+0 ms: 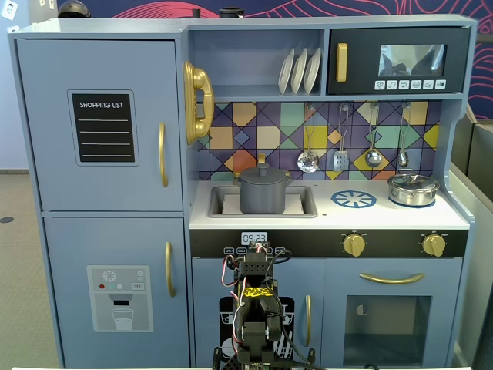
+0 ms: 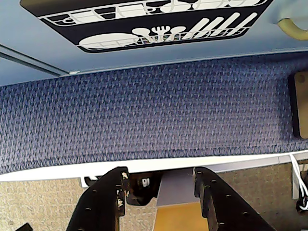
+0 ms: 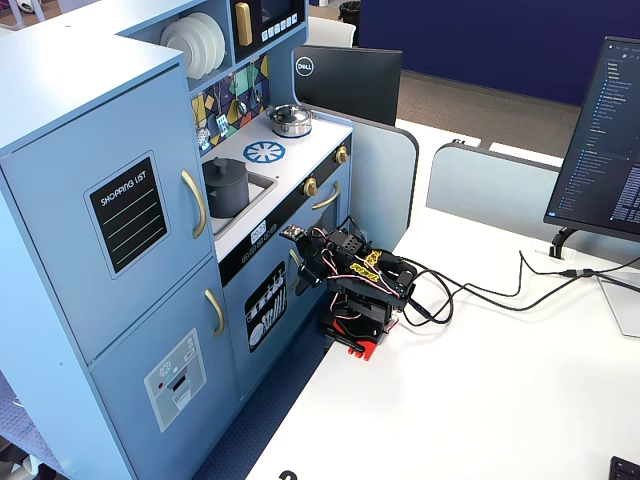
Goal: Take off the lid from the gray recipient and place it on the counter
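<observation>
The dark gray pot (image 1: 263, 198) stands in the sink cutout of the white counter (image 1: 385, 217), with its flat gray lid (image 1: 263, 173) on top. Both also show in a fixed view from the side: the pot (image 3: 228, 192), the lid (image 3: 225, 166) and the counter (image 3: 305, 133). My arm is folded low in front of the kitchen's lower doors, just below the counter. My gripper (image 2: 160, 174) is open and empty, over the white table edge and blue carpet, and it also shows in a fixed view (image 3: 300, 268). Pot and lid are out of the wrist view.
A shiny silver pot (image 1: 413, 190) with its own lid stands at the counter's right end, beside the blue burner ring (image 1: 353, 199). Utensils hang above the counter. Cables (image 3: 470, 292) run from the arm across the white table. Monitors (image 3: 605, 150) stand at the right.
</observation>
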Tool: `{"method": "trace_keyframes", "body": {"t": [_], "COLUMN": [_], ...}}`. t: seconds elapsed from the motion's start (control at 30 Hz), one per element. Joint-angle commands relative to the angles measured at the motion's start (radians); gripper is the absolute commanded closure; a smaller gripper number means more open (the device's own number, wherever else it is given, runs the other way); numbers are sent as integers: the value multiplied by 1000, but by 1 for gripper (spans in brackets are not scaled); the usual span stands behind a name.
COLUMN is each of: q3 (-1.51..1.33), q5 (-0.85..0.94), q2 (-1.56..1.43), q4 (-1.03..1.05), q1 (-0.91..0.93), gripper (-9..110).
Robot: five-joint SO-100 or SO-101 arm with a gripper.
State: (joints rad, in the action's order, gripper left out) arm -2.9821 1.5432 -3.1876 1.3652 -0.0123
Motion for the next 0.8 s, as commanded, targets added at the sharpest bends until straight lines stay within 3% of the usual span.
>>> {"method": "trace_keyframes", "body": {"t": [0.0,0.4,0.6,0.77], "q3": [-20,-18,235,611], "q5": [5,-15,-121,-23], "q2": [9,9,97,267], "q4": [166,161,-107,-408], "q1": [78,75,49,77], "gripper": [101,101,101,101]}}
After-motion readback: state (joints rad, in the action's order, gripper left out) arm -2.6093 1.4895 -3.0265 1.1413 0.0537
